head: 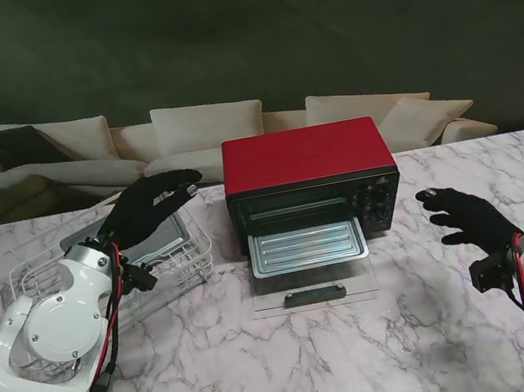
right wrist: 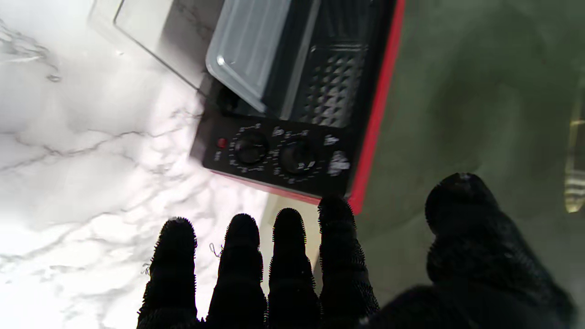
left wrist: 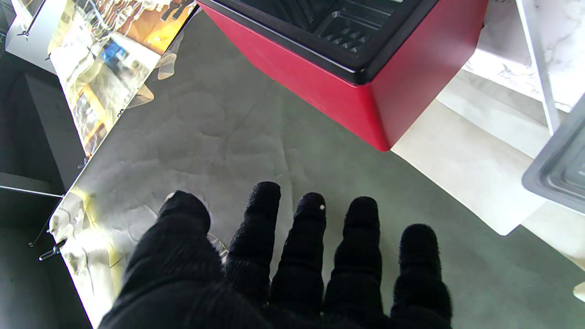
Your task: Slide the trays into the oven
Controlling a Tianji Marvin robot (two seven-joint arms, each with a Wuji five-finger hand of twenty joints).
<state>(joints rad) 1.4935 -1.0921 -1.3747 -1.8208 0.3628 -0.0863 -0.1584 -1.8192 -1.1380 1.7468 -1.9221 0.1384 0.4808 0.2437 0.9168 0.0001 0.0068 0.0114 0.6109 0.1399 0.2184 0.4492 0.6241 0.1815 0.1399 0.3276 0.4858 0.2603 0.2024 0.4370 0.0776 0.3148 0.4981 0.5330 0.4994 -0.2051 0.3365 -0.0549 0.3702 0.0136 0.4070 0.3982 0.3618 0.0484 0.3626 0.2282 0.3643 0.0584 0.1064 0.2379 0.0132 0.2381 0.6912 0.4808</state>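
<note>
**Both hands empty, one tray half out of the oven**

The red oven [head: 305, 153] stood at the middle of the marble table [head: 221, 366], its clear glass door [head: 312, 294] folded flat toward me. A ribbed silver tray [head: 308, 247] jutted partway out of the oven mouth over that door. A second, grey tray [head: 162, 236] lay in the white wire rack [head: 187, 262] to the oven's left.

The left hand [head: 147, 208], gloved in black knit, hovered over the rack and its tray, fingers spread and holding nothing; its fingertips [head: 188, 179] pointed toward the oven's upper left corner without touching it. In the left wrist view the grey tray's rounded corner [left wrist: 560, 169] sat off to one side of the fingers [left wrist: 311, 246].

The right hand [head: 463, 213] hung to the right of the oven, near the black control panel [head: 380, 197], fingers apart and empty. The silver tray lay well apart from it. The right wrist view showed two round dials [right wrist: 274, 153] just beyond the fingertips [right wrist: 288, 228], slightly blurred.
</note>
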